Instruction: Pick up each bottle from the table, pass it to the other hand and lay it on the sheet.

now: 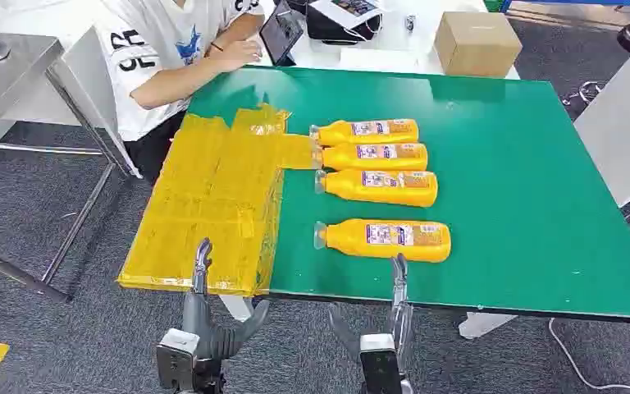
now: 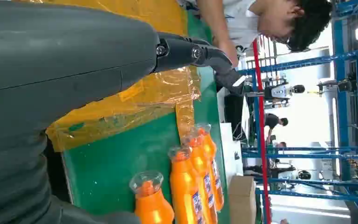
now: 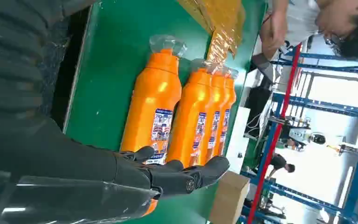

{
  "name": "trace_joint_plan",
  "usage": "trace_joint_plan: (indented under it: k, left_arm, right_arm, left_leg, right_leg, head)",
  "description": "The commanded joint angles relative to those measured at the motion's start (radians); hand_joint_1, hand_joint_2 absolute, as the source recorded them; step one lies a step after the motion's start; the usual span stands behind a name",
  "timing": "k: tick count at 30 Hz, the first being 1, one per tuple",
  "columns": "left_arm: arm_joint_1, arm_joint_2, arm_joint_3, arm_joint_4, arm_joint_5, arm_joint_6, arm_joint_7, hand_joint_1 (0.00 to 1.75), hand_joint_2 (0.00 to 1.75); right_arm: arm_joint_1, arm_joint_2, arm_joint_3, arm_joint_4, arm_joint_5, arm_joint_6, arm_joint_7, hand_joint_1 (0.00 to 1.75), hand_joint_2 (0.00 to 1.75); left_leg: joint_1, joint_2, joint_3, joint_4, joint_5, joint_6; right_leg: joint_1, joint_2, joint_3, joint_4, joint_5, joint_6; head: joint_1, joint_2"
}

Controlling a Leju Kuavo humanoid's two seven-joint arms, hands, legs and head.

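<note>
Green worktop [image 1: 525, 205], yellow sheet [image 1: 205, 205] taped over its left part, reaching the near edge. Sheet count: one, and it carries no bottle.

Bottles: four, all orange with clear caps, lying on their sides on the bare green, caps toward the sheet. Far three sit close together in a row: farthest bottle [image 1: 369, 131], second bottle [image 1: 377, 156], third bottle [image 1: 381, 187]. The farthest pair's caps are at a narrow strip of sheet [image 1: 299, 152]; whether they touch it, cannot tell. Nearest bottle [image 1: 385, 239] lies apart from the row, closer to the robot.

Progress, as a judgement: nothing laid on the sheet, so the task looks to be at its start. All four pick-ups, hand-overs and placings are left.

Left hand [image 1: 205, 316]: below the worktop's near edge, fingers apart, one raised in front of the sheet's near corner; holds nothing.
Right hand [image 1: 381, 316]: also below the near edge, fingers spread, empty; one finger points up just short of the nearest bottle. Likely first pick.

Also present: one person [image 1: 164, 49] seated at the far left corner, one cardboard box [image 1: 476, 43] beyond the worktop.
</note>
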State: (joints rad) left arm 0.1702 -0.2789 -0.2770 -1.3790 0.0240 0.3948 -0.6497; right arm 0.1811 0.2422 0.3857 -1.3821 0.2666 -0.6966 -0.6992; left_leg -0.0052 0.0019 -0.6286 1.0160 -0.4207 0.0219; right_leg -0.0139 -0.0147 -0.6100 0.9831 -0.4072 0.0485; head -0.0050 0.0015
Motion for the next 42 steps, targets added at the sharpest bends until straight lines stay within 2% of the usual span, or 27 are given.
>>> trace_joint_plan:
  k: [1, 30, 38, 39, 40, 42]
  left_arm:
    - [-0.017, -0.003, -0.027, 0.049, 0.009, -0.001, 0.001, 0.00, 1.75]
    - [-0.009, 0.004, -0.037, 0.033, -0.010, 0.007, 0.015, 0.00, 1.75]
    - [-0.009, 0.004, -0.037, 0.034, -0.010, 0.006, 0.015, 0.00, 1.75]
    - [-0.009, 0.004, -0.038, 0.034, -0.010, 0.006, 0.015, 0.00, 1.75]
    - [-0.010, 0.004, -0.036, 0.034, -0.008, 0.008, 0.014, 0.00, 1.75]
    - [-0.010, 0.004, -0.034, 0.032, -0.008, 0.012, 0.013, 0.00, 1.75]
  right_arm:
    - [-0.009, -0.012, -0.006, 0.037, -0.001, -0.002, 0.001, 0.00, 1.75]
    - [-0.011, -0.013, 0.004, 0.044, -0.023, -0.002, 0.001, 0.00, 1.75]
    - [-0.012, -0.012, 0.002, 0.044, -0.023, -0.002, 0.001, 0.00, 1.75]
    - [-0.012, -0.011, 0.001, 0.045, -0.023, -0.002, 0.001, 0.00, 1.75]
    - [-0.010, -0.010, -0.007, 0.041, -0.009, -0.002, 0.001, 0.00, 1.75]
    - [-0.005, -0.007, -0.021, 0.022, 0.009, -0.002, 0.001, 0.00, 1.75]
  left_leg:
    - [0.000, -0.001, 0.002, -0.001, -0.001, -0.001]
    - [0.001, 0.000, 0.004, -0.001, -0.002, -0.002]
    - [0.001, 0.000, 0.007, -0.001, -0.003, -0.002]
    - [0.002, 0.000, 0.011, -0.001, -0.005, -0.003]
    - [0.001, 0.000, 0.005, -0.001, -0.002, -0.002]
    - [0.001, -0.001, 0.005, -0.001, -0.002, -0.002]
  right_leg:
    - [0.000, 0.000, 0.003, -0.001, -0.001, -0.001]
    - [0.001, 0.000, 0.004, -0.001, -0.001, -0.001]
    - [0.001, 0.001, 0.007, -0.002, -0.002, -0.002]
    - [0.002, 0.002, 0.011, -0.002, -0.004, -0.003]
    - [0.001, 0.001, 0.006, -0.002, -0.002, -0.001]
    - [0.001, 0.000, 0.005, -0.001, -0.002, -0.001]
  head:
    - [0.000, 0.000]
    - [0.000, 0.000]
    - [0.000, 0.000]
    - [0.000, 0.000]
    - [0.000, 0.000]
    - [0.000, 0.000]
